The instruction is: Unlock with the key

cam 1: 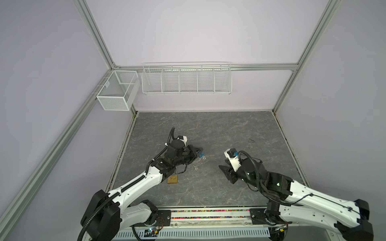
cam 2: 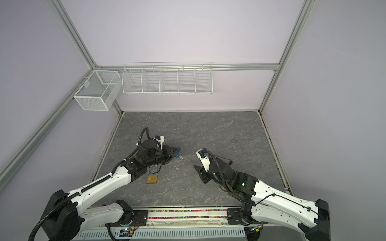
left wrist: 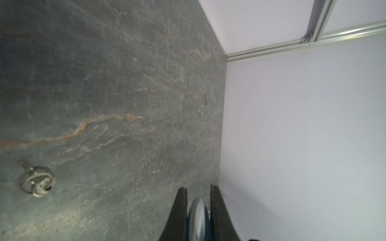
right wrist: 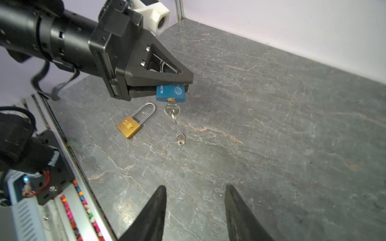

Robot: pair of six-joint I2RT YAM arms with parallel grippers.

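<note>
Clamped blue padlock (right wrist: pixel 170 94) in left gripper (right wrist: pixel 187 84) above desk (right wrist: pixel 271 125) middle, saw key (right wrist: pixel 171 109) seated in its keyhole only from right wrist view, too small in both top views, held right gripper (right wrist: pixel 195 186) jaws apart, empty.

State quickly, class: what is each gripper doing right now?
Left gripper: closed, holding the blue rectangular padlock, silver metal key in its keyhole.
Right gripper: open, holding nothing.

The blue padlock (right wrist: pixel 170 94) carries white letters reading "BLOS" on its face, with the rest of the word hidden. Beside them is a round white emblem too small to read. The stamping on the head of the key (right wrist: pixel 171 109) is illegible.
</note>
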